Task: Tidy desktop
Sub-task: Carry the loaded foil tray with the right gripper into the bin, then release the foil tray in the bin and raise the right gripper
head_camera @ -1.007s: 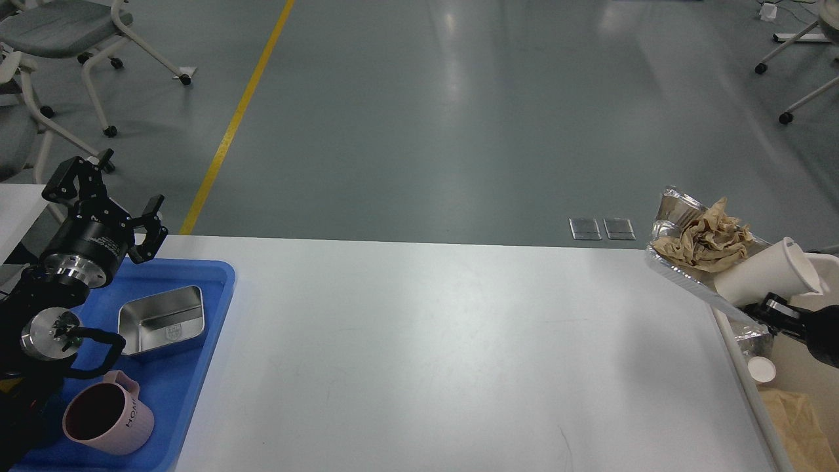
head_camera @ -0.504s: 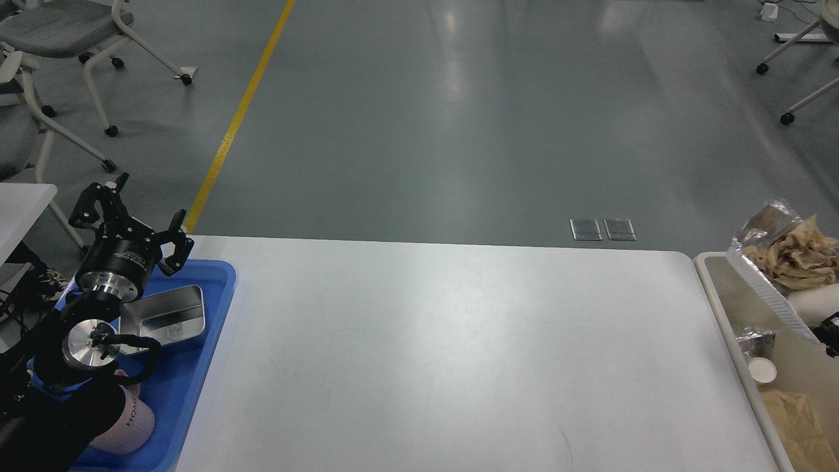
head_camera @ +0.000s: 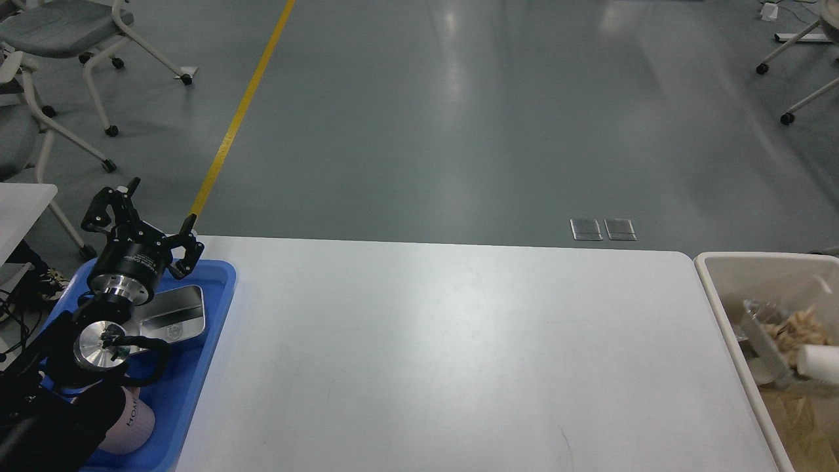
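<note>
White desktop fills the lower middle of the head view, rounded corners at the far left and far right, surface bare across its centre with only faint scuff marks.

Blue plastic tray lies along the left edge of the tabletop, its far end near the far left corner. Inside it:
- metal rectangular tin, shiny and open-topped, in the far half of the tray, partly covered by the arm.
- pink mug in the near part of the tray, mostly hidden behind the arm; dark lettering shows on its side.

Left gripper is held above the far end of the tray, at the far left corner of the tabletop. Fingers spread wide apart, nothing between them. Black arm links and silver joint caps run back from it to the lower left.

Right gripper: not visible.

Beige plastic bin stands just beside the right edge of the tabletop. Contents are blurred: crumpled brown paper, a crushed foil tray, and a white paper cup lying on its side. More brown paper at the bin's near end.

Beyond the far edge: grey floor with a yellow line, wheeled chairs at upper left.
</note>
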{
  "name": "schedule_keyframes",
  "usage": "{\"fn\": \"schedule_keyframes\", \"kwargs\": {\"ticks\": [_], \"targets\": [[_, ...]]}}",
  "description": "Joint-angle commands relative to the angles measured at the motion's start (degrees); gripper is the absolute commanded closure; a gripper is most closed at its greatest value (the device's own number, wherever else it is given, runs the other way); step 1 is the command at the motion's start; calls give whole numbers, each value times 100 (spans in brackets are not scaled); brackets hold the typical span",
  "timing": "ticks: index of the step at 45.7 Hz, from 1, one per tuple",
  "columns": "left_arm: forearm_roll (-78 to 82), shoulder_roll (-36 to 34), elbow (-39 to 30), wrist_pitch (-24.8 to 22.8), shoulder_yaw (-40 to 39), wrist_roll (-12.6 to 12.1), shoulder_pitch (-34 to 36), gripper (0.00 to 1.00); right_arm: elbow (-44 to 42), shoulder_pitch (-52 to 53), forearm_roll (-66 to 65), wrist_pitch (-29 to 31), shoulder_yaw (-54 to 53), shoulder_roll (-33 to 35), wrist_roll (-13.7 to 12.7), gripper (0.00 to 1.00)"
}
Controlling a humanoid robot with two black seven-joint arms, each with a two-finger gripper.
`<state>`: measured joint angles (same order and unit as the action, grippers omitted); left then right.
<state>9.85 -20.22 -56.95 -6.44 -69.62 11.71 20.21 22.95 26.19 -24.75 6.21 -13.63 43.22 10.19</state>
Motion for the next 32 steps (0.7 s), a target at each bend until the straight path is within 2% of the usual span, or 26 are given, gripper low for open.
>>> {"fn": "schedule_keyframes", "kwargs": {"ticks": [1,21,32], "targets": [[9,-8,0,-6,-8,24,36,4,-36,17,15,-76,10,-155,-26,0],[79,-122,18,-147,141,-11,45,4,25,711,15,-323,-491,-1043,53,0],[79,-773,18,-235,133,-20,18,4,52,1106,23,-252,-2511,-1684,36,0]]}}
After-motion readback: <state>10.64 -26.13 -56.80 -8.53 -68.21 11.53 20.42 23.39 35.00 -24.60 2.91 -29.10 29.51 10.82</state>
